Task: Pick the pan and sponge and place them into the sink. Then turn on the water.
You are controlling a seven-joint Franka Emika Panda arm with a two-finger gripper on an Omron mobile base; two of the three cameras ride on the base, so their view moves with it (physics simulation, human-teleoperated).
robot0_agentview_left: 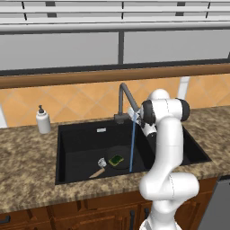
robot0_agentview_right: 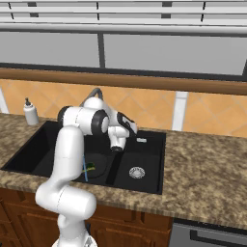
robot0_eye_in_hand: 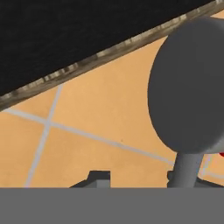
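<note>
Already the round black frying pan (robot0_agentview_left: 117, 161) and green sponge (robot0_agentview_left: 116, 159) lie low in my black sink (robot0_agentview_left: 72, 148), at six o'clock. Blue water (robot0_agentview_left: 132, 143) runs. At twelve, my right finger is at the faucet lever; my fingers' spread I cannot tell.

This is a home kitchen. A black double-basin sink (robot0_agentview_left: 81, 143) is set into a speckled granite bench (robot0_agentview_left: 27, 161). Behind the sink stand a dark gooseneck faucet (robot0_agentview_left: 123, 96) and an orange tiled backsplash (robot0_agentview_left: 81, 99); left of the sink stands a white soap bottle (robot0_agentview_left: 43, 120); below it, wooden cabinet doors (robot0_agentview_left: 103, 211).
</note>
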